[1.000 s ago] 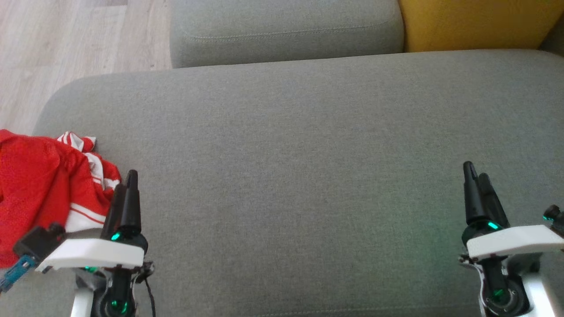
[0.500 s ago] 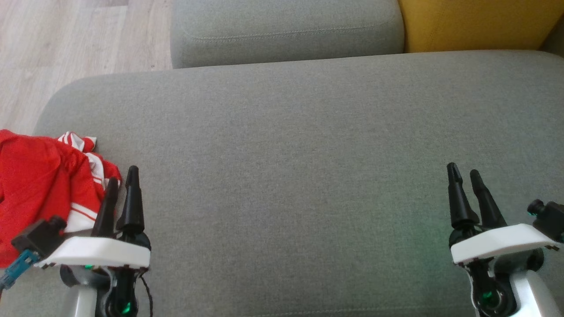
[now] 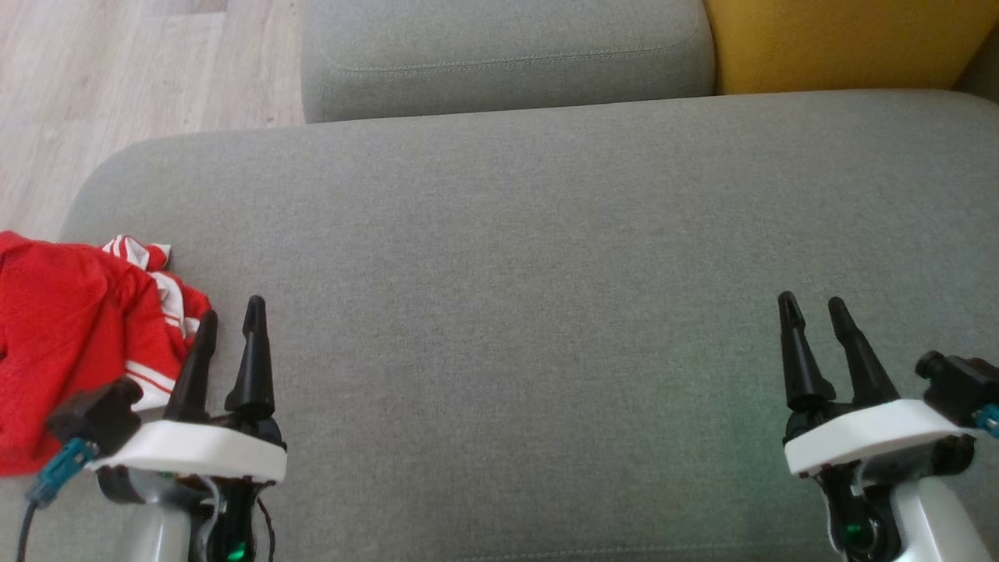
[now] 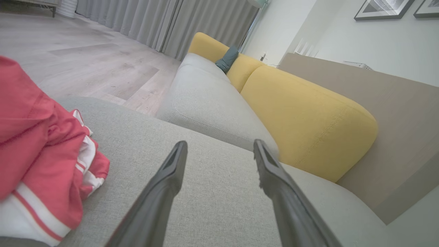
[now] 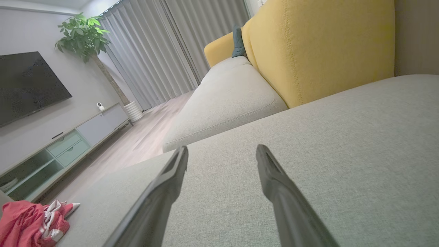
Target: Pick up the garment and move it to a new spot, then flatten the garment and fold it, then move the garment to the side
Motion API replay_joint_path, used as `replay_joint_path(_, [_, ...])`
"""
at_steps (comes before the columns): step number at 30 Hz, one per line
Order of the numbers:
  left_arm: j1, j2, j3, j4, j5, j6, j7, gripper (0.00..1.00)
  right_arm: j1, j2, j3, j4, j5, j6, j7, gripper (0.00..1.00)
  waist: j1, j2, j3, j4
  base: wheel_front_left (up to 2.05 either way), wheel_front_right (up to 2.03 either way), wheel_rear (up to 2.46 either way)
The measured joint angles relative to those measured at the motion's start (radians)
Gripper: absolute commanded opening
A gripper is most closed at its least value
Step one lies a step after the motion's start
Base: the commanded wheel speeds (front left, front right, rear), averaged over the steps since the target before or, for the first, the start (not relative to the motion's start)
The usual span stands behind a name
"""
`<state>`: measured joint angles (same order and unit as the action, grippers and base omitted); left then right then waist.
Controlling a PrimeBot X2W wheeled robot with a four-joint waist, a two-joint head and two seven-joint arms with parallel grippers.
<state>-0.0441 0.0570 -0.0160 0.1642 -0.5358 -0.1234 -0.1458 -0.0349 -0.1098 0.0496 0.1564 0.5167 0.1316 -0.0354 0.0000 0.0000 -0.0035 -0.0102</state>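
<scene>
Head view is giving us the plainest layout. The garment (image 3: pixel 74 343) is lying crumpled at the left end of the grey cushion (image 3: pixel 531 257), and it seems to be reaching that cushion's left edge. We are seeing red cloth with white striped trim, bunched in loose folds, with no part spread flat. The left gripper (image 3: pixel 232 308) is hovering over the cushion just beside the heap's right border, its two dark fingers standing apart and holding nothing. The right gripper (image 3: pixel 811 300) is hovering near the cushion's right end, well apart from the cloth, its fingers likewise parted and empty.

We are judging the garment to be light, thin and limp, with a fine mesh-like weave. Lifted by a single pinch, it will probably sag and trail across the cushion rather than keep any shape. It is not fragile, though smooth sports fabric may be slipping out of a shallow grip.

We are favouring the raised fold of white striped trim on the side facing the left gripper. It is standing proud of the cushion, so the fingers can be closing around it without digging into the upholstery. Whether that fold is a hem, sleeve or collar we cannot tell, and several layers may be coming up together.
</scene>
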Motion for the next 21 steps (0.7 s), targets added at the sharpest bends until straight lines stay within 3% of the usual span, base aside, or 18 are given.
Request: replay_joint_path(21, [0.011, 0.0, -0.012, 0.028, 0.253, -0.001, -0.06, 1.0, 0.003, 0.003, 0.01, 0.003, -0.231, 0.0, -0.041, 1.0, 0.0, 0.0, -0.003, 0.004, 0.0, 0.0, 0.0])
